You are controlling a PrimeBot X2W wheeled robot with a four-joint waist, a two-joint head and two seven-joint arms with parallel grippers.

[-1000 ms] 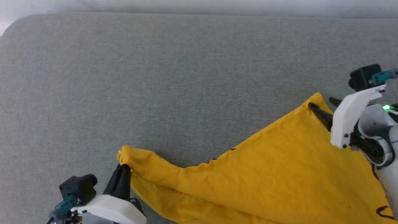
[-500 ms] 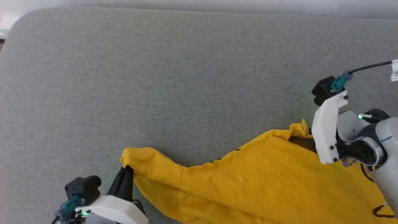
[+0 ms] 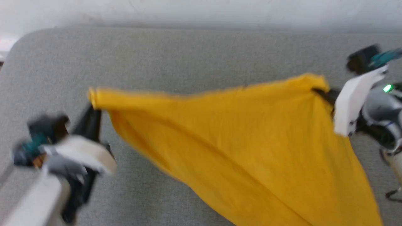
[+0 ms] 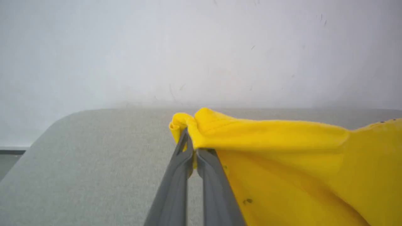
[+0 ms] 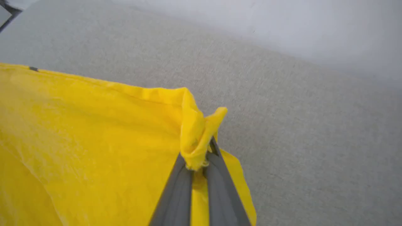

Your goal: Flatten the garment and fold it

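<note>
The mustard-yellow garment [image 3: 251, 141] hangs stretched between my two grippers above the grey surface, its top edge taut and the rest draping toward the lower right. My left gripper [image 3: 93, 108] is shut on the garment's left corner. In the left wrist view that corner [image 4: 194, 125] bunches over the closed fingers [image 4: 176, 182]. My right gripper [image 3: 318, 91] is shut on the garment's right corner. In the right wrist view the fabric [image 5: 94, 141] is pinched into a small tuft between the fingers [image 5: 220, 185]. The head view is blurred by motion.
The grey fabric-covered surface [image 3: 194, 56] spreads wide behind and under the garment, with a rounded far-left corner [image 3: 19, 44]. A pale wall [image 4: 201, 47] rises behind its far edge.
My right gripper closed on the garment's right corner. Both arms then lifted, raising the garment off the surface and stretching its top edge. The head view tilted up.
</note>
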